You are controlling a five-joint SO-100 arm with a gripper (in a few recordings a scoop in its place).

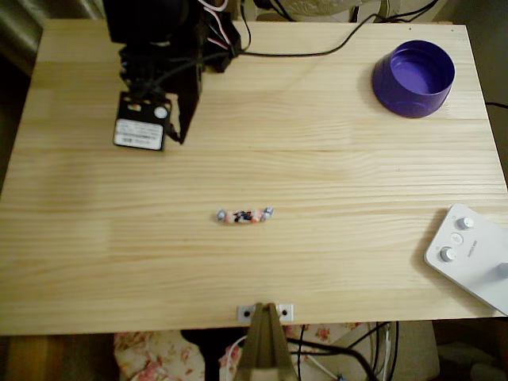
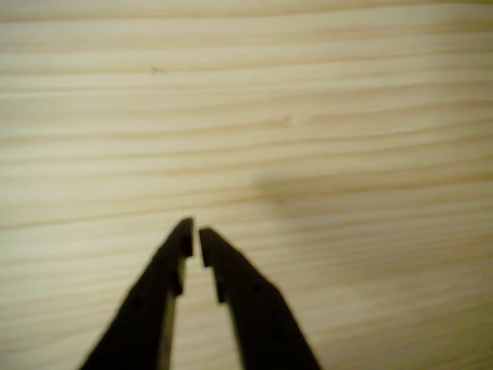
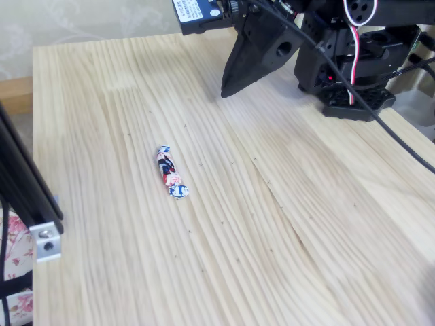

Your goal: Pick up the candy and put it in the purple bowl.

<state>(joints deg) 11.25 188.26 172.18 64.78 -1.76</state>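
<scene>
Item 1. Metal bracket [image 1: 265, 312], pale grey, fixed at the near edge of the table [image 1: 333, 167] at 6 o'clock in the overhead view, with a tan upright post below it.

Item 2. White device [image 1: 470, 255] with round knobs, at about 4 o'clock in the overhead view, lying at the table's corner and partly over its edge.

Item 3. The candy [image 1: 244, 215]: small wrapped sweet, pinkish-red and dark middle, pale twisted ends. It lies flat on bare pale wood near the centre of the overhead view, slightly toward 6 o'clock, long axis running 3 to 9 o'clock. In the fixed view [image 3: 171, 172] it lies left of centre, well apart from everything else, nothing touching it.

Item 4. Gripper [image 1: 178, 135], black, at about 10 o'clock in the overhead view, well apart from the candy. A black motor block with a white label sits just beside it. In the wrist view [image 2: 194, 237] the two dark fingers nearly meet at the tips with only a thin slit between them and nothing held. In the fixed view [image 3: 227, 91] the tip points down, close to the wood.

Item 5. Purple bowl [image 1: 413, 78], round, deep, at 2 o'clock in the overhead view, upright near the far corner. Interior holds nothing visible.

Item 6. Black cable [image 1: 317, 49], running along the far edge between the arm base and the bowl.
</scene>
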